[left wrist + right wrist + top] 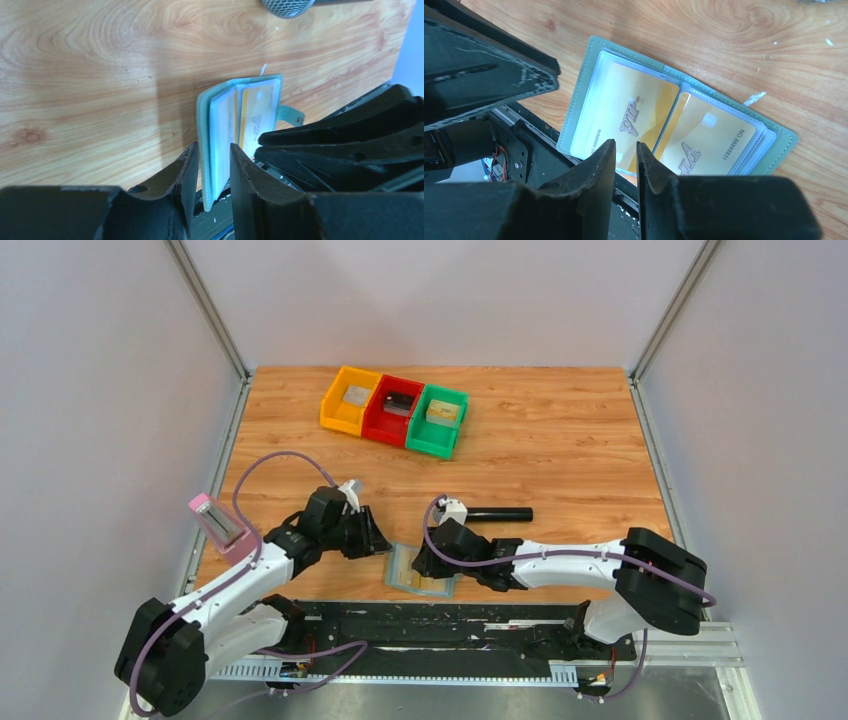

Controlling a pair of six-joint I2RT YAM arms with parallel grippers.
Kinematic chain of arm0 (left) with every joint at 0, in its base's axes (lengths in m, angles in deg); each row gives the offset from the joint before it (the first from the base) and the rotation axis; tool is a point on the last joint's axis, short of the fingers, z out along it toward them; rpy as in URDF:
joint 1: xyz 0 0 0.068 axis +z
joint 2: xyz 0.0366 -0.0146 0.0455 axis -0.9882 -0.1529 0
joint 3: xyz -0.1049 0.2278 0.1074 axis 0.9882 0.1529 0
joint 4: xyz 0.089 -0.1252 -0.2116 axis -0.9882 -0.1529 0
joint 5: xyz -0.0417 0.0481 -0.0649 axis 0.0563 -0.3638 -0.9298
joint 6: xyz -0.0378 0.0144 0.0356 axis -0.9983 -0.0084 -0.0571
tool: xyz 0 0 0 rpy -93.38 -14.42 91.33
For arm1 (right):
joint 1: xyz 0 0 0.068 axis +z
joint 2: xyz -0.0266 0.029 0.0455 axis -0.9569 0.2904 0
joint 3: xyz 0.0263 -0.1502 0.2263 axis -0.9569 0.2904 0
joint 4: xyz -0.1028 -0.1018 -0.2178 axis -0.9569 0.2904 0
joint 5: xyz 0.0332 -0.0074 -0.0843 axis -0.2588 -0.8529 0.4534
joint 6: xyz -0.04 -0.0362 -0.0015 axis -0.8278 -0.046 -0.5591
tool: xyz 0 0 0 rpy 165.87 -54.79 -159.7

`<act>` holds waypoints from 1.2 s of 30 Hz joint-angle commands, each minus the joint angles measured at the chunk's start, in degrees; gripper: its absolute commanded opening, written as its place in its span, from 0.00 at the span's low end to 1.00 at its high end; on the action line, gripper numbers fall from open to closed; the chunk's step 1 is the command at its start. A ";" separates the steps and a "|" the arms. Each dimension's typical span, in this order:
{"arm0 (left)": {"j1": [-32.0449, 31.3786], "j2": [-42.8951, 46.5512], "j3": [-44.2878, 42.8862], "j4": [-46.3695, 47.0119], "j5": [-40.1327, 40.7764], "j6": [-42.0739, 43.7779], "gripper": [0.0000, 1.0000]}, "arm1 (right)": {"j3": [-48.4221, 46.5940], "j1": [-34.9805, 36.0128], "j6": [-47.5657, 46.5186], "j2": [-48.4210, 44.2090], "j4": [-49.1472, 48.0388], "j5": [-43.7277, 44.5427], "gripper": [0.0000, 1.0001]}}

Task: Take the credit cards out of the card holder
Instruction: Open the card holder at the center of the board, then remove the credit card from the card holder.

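The pale blue-grey card holder lies open at the table's near edge, just behind the black rail. Two gold-yellow credit cards sit in its clear sleeves. My left gripper stands part open just short of the holder's left edge, with nothing between the fingers. My right gripper hovers over the holder's near edge. Its jaws stand a narrow slit apart with nothing between them. A card's gold edge also shows in the left wrist view.
A black microphone lies just behind the right wrist. Yellow, red and green bins stand in a row at the back. A pink-capped object sits at the left edge. The black rail runs along the front.
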 commanded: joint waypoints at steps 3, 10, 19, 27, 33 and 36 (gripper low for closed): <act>-0.41 2.11 -2.11 1.25 -4.23 0.37 0.36 | 1.42 -0.96 0.42 -0.55 -2.82 -1.67 0.23; -1.03 -1.90 -0.01 8.87 -8.90 -1.23 0.25 | 2.27 -1.98 1.10 0.94 -4.60 -3.74 0.27; -1.25 -7.83 4.76 15.01 -7.12 -2.79 0.10 | 5.28 -3.93 2.19 2.34 -8.29 -6.73 0.28; -1.28 -10.53 6.24 14.57 -4.65 -1.79 0.09 | 4.30 -4.08 2.46 1.99 -8.82 -7.24 0.29; -1.29 -9.82 6.87 13.66 -3.47 -1.60 0.08 | 2.92 -4.32 2.79 2.95 -8.74 -7.37 0.31; -1.29 -9.69 7.04 13.12 -3.17 -1.48 0.08 | 2.47 -4.34 3.18 4.22 -8.93 -7.81 0.32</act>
